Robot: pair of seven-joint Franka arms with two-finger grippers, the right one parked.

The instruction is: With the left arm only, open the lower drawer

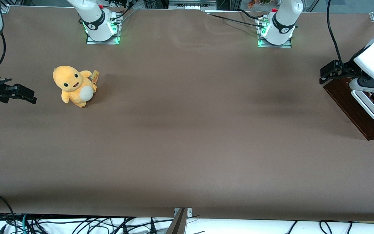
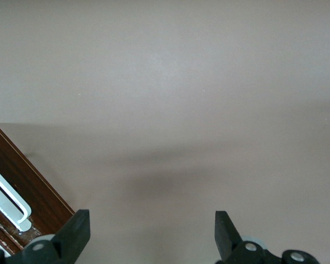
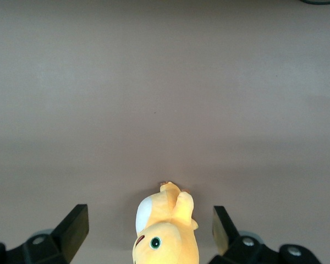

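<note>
Your left arm's gripper (image 2: 148, 236) hangs with fingers spread wide, gripping nothing — just beside the lower drawer (image 1: 352, 105) and its white handle (image 1: 368, 106).

1. The front view looked steeply down from high over the whole table (image 1: 187, 146), with the arm bases at the frame's upper edge.
2. The left wrist view looked down from close by, past the spread-fingered gripper (image 2: 152, 220) at the table and a corner of the drawer (image 2: 27, 187).
3. The right wrist view looked from close by at the toy (image 3: 165, 231).
4. The front view shared the toy with the right wrist view. It shared the drawer at the working arm's end, and the gripper above that drawer's edge, with the left wrist view.
</note>
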